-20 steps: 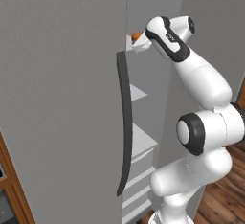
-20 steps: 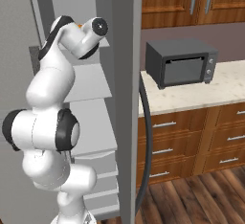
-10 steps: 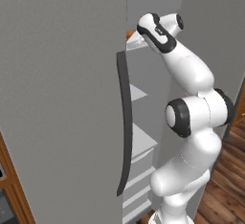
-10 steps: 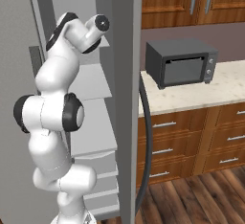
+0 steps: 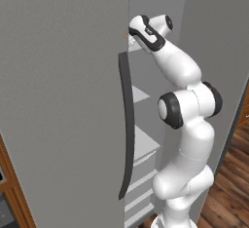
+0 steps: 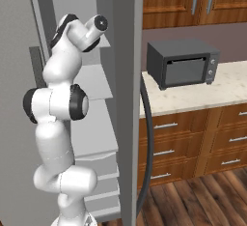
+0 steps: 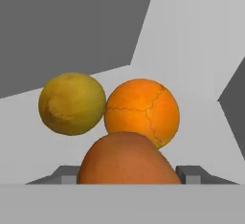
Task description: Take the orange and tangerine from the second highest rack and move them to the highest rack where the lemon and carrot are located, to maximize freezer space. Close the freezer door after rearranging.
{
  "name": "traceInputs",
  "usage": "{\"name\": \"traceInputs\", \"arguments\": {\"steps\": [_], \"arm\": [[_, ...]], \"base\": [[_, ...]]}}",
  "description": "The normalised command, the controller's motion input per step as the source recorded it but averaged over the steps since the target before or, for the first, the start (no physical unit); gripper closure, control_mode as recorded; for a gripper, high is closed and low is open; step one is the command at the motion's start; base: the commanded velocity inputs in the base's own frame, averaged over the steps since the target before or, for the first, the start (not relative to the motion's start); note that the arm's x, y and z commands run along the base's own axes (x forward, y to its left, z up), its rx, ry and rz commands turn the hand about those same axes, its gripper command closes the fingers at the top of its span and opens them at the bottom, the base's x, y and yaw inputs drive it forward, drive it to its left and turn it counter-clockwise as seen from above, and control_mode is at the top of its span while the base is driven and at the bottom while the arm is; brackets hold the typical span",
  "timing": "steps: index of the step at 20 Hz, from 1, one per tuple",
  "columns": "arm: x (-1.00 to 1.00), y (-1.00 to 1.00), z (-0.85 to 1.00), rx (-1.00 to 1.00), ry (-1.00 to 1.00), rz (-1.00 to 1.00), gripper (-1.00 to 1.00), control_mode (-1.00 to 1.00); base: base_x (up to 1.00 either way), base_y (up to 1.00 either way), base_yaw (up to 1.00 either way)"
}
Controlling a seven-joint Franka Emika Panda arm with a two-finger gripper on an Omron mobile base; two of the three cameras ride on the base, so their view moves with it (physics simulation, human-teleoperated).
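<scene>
Tangerine (image 7: 125, 158), dull orange-brown, sits close to the hand camera between the 2 dark fingertips (image 7: 67, 173) of the gripper (image 7: 125, 173). Each tip stands right against a side of the fruit, so the jaws look clamped on it, though the contact itself lies at the picture's lower edge. Just beyond it, the brighter orange (image 7: 142, 113) rests on the pale rack (image 7: 24, 141), and the tangerine overlaps its lower part in the hand view. A yellow lemon (image 7: 72, 103) lies beside the orange, touching it or nearly so. Behind both fruits are the pale walls of the freezer (image 7: 191, 36).

In the left base view the freezer door (image 5: 63, 100) stands open and wide across the left, with its long dark handle (image 5: 126, 124) along the near edge. The arm (image 5: 180, 71) reaches up into the cabinet, its hand level with the top of the handle and partly hidden by the door's edge. 2 lower shelves (image 5: 138, 94) show under it.

The right base view shows the arm bent high into the freezer. To the right, a dark toaster oven (image 6: 181, 63) stands on a pale counter (image 6: 207, 92) over wooden drawers (image 6: 193, 143).
</scene>
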Motion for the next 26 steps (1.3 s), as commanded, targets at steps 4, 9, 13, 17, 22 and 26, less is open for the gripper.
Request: {"name": "traceInputs", "arguments": {"steps": [4,9,13,17,22,26], "arm": [[0.52,0.21,-0.03,0.0,0.05,0.0,1.0,-1.0],[0.49,0.21,-0.08,0.0,0.05,0.0,1.0,-1.0],[0.25,0.17,-0.1,0.0,0.02,0.0,-1.0,-1.0],[0.0,0.02,-0.01,0.0,0.0,0.0,-1.0,-1.0],[-0.3,-0.02,0.02,0.03,-0.04,0.0,-1.0,-1.0],[-0.67,-0.13,0.19,0.15,-0.19,0.0,-1.0,-1.0]], "base": [[0.0,0.0,0.0],[0.0,0.0,0.0],[0.0,0.0,0.0],[0.0,0.0,0.0],[0.0,0.0,0.0],[0.0,0.0,0.0]]}}
